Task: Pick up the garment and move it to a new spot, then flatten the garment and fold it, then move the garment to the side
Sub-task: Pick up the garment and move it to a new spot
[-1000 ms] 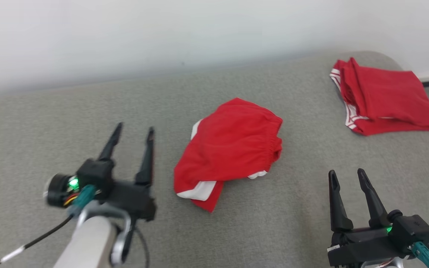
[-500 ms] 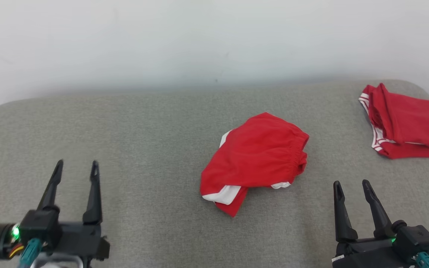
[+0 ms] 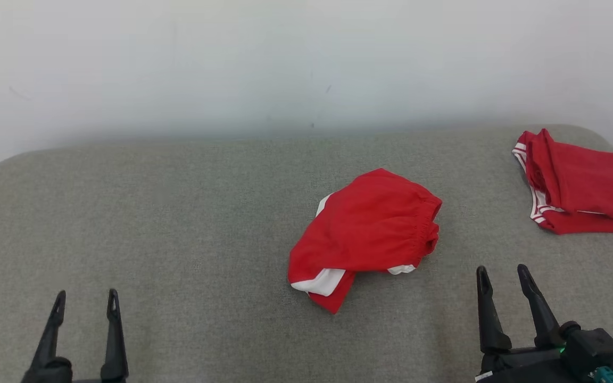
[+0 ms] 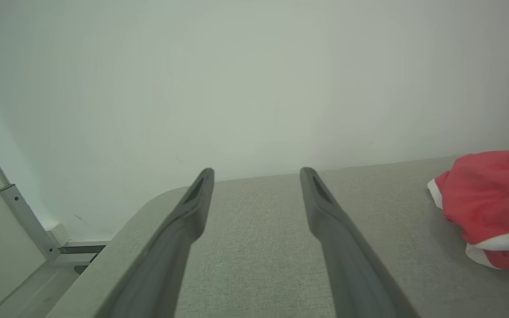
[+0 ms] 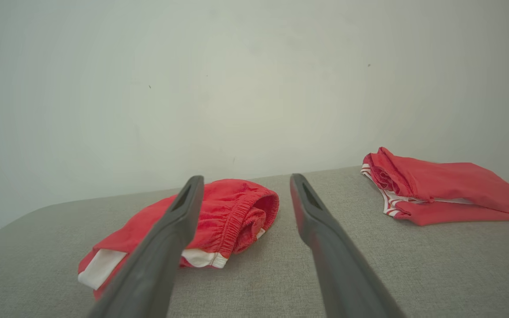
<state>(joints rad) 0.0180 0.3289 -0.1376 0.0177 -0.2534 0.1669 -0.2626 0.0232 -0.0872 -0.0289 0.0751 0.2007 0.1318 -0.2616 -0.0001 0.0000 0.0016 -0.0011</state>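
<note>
A crumpled red garment [image 3: 367, 234] with white trim and an elastic waistband lies in a heap right of the table's middle; it shows too in the left wrist view [image 4: 486, 194] and the right wrist view [image 5: 228, 216]. My left gripper [image 3: 85, 300] stands open at the lower left, well apart from the garment. At the lower right my right gripper [image 3: 502, 273] is open too, a short way to the garment's near right. Neither holds anything. In the right wrist view the right gripper [image 5: 243, 181] points past the garment's waistband end.
The grey fabric-covered table [image 3: 179, 213] has rounded corners and backs onto a pale wall. A second red garment [image 3: 583, 186], folded, with white stripes, lies at the far right corner [image 5: 440, 190]. A metal bracket [image 4: 24, 216] stands on the floor beyond the table's left end.
The head camera has turned, so the whole picture shifted. My left gripper has pulled back from beside the garment toward the near left. The garment and the right gripper stay put.
</note>
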